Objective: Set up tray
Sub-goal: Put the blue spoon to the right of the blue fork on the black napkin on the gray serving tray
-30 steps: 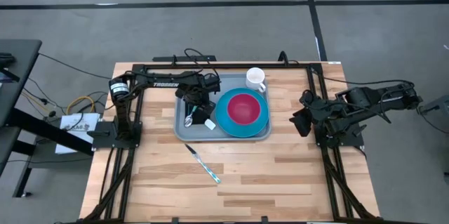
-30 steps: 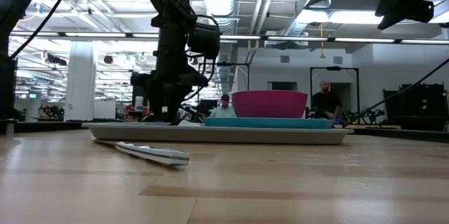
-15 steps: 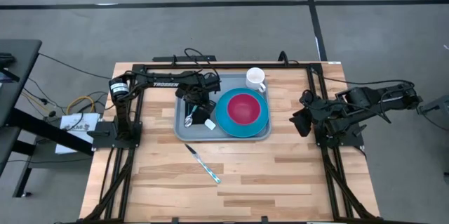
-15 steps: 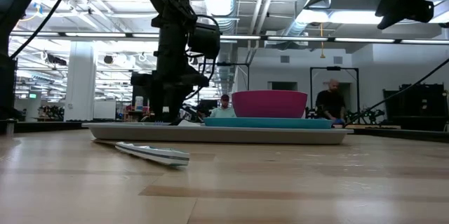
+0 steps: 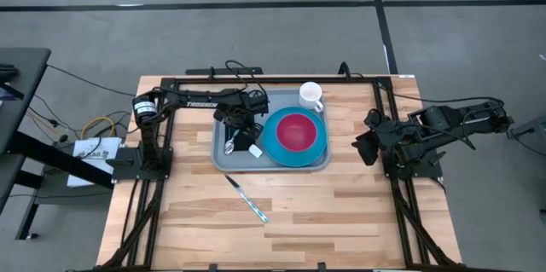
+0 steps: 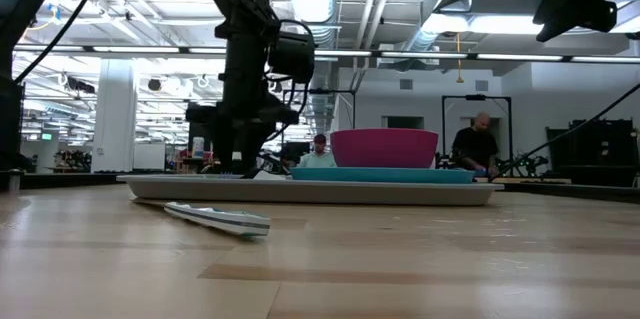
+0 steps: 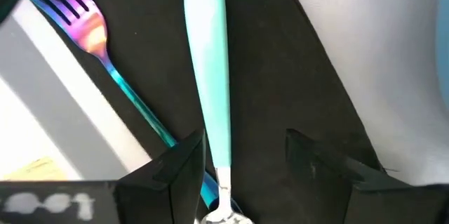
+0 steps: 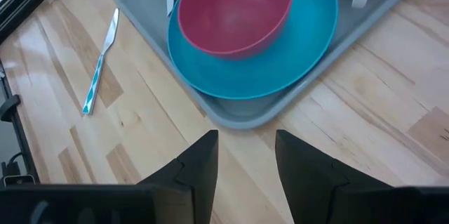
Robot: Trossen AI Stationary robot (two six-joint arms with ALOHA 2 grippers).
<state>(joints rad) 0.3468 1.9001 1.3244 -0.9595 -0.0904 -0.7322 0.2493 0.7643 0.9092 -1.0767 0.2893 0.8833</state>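
Wooden counter (image 5: 299,212) is carrying the tray (image 5: 223,159); left tool (image 7: 242,157) is hovering spread over its napkin (image 7: 280,76). Right tool (image 8: 245,154) is waiting spread beside it. A person (image 6: 475,147) is standing behind.

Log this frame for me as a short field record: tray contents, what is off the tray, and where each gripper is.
tray: grey-blue tray near the table's far edge
on tray: blue plate with pink bowl on it; white mug at a far corner; black napkin with iridescent fork and teal-handled spoon lying on it
off tray: teal-handled knife on the wooden table, on the near side of the tray
left gripper: over the napkin, fingers open either side of the spoon handle
right gripper: open, off the tray's right side
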